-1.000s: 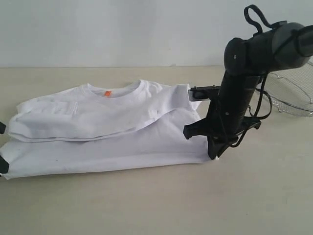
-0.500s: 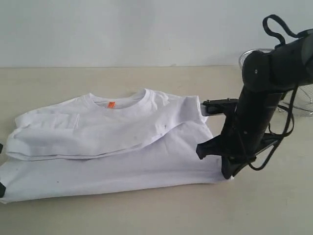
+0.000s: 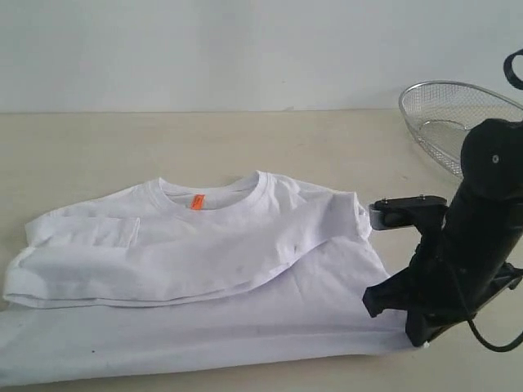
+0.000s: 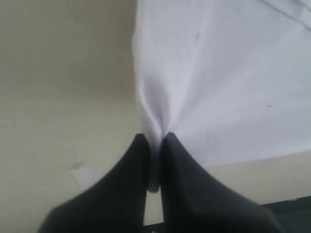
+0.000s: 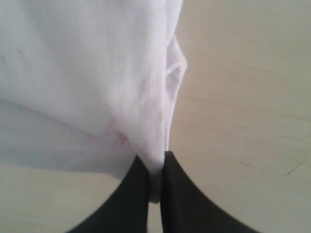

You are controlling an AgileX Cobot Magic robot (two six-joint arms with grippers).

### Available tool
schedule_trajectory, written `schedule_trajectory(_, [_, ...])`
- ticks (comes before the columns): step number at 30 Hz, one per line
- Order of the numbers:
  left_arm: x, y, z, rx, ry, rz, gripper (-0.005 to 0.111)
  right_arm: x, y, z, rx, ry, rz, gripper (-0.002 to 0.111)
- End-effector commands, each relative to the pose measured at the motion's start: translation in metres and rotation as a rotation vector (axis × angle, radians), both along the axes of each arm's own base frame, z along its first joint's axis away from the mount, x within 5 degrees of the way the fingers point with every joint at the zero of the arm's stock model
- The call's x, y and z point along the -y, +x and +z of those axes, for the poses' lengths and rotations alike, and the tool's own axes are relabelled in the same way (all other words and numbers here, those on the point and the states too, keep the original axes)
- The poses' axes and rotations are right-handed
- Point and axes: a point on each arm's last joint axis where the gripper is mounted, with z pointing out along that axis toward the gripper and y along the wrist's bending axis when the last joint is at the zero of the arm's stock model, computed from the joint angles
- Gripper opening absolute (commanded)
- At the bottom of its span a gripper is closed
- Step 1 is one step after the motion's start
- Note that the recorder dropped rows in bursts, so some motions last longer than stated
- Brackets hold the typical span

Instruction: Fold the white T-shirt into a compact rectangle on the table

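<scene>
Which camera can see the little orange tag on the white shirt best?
The exterior view. There the orange tag shows plainly inside the collar of the white T-shirt. The wrist views show only white cloth pinched in the left tool and the right tool, no tag.

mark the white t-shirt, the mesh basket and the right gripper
white T-shirt [image 3: 270, 286], exterior view, on the lower layer of cloth
mesh basket [image 3: 441, 114], exterior view, on its mesh wall
right gripper [image 5: 155, 162], right wrist view, midway between the fingertips pinching cloth
</scene>
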Motion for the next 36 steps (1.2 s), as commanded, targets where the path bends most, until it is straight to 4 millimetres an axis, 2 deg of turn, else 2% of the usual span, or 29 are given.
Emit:
schedule_trajectory(1, [-0.003, -0.007, 0.007, -0.011, 0.061, -0.008, 0.005, 0.004, -0.003, 0.004, 0.005, -0.025, 0.027, 0.000])
schedule_trajectory(11, [-0.006, -0.011, 0.010, -0.026, 0.110, -0.011, 0.005, 0.004, -0.003, 0.004, 0.011, -0.025, 0.027, 0.002])
schedule_trajectory(13, [-0.007, -0.012, 0.010, -0.034, 0.122, -0.007, 0.005, 0.004, -0.003, 0.004, 0.011, -0.025, 0.027, 0.011])
schedule_trajectory(18, [-0.008, -0.012, 0.009, -0.030, 0.140, -0.013, 0.005, 0.004, -0.003, 0.004, 0.011, -0.027, 0.029, 0.055])
schedule_trajectory(20, [-0.009, -0.012, 0.009, -0.035, 0.147, -0.004, 0.005, 0.004, -0.003, 0.004, 0.011, -0.027, 0.029, 0.063])
schedule_trajectory(21, [-0.009, -0.012, 0.009, -0.034, 0.144, -0.002, 0.005, 0.004, -0.002, 0.004, 0.014, -0.026, 0.026, 0.063])
schedule_trajectory(24, [-0.008, -0.011, 0.009, -0.021, 0.130, -0.007, 0.005, 0.003, 0.000, 0.005, 0.040, -0.014, 0.006, 0.056])
schedule_trajectory(32, [-0.007, -0.010, 0.010, -0.017, 0.127, -0.011, 0.005, -0.012, 0.001, 0.027, 0.139, 0.172, 0.014, -0.001])
schedule_trajectory(36, [-0.008, -0.010, 0.009, -0.014, 0.129, -0.010, 0.005, -0.025, 0.002, 0.029, 0.152, 0.316, 0.037, 0.000])
